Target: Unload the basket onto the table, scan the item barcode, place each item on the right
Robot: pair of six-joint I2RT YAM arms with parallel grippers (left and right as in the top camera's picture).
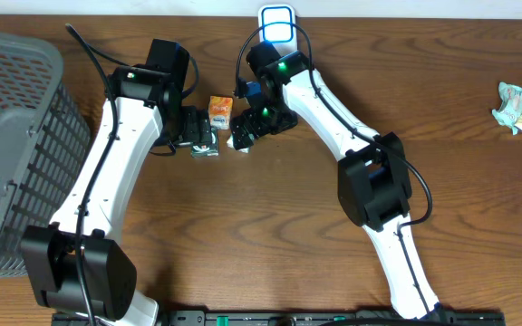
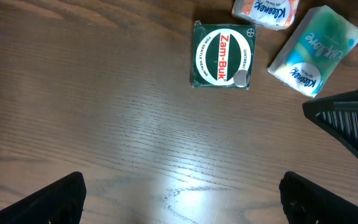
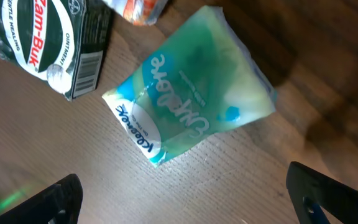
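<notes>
Both claws stand wide apart and hold nothing. The left claw (image 2: pixel 180 190) hangs over the bare surface (image 2: pixel 104 124), with the box (image 2: pixel 222 56) a little ahead of it. The right claw (image 3: pixel 182 186) hangs directly above the teal pack (image 3: pixel 191 106). This pack lies flat on the surface, just beside the box and near the orange pack (image 2: pixel 266 12). The task does not say which item is meant; from the position of the right claw, I judge it is the teal pack.

This pack is tissues in thin plastic film, so it should be light and soft. It will give under the fingers, and the film may slip or crumple. I would take it across its narrow sides, near the middle, and close gently. Its barcode does not show, so probably it is underneath and must be turned toward the scanner (image 1: pixel 277 25) at the far edge.

The box looks stiff and light. Its barcode (image 3: pixel 91 67) is on one side wall — better to grip the other walls, so the code stays free.

Counted: one box, two tissue packs (teal and orange), one scanner and one basket (image 1: pixel 16 136) at the left. At the right edge are more packets (image 1: pixel 515 104), at least two, cut by the frame.
</notes>
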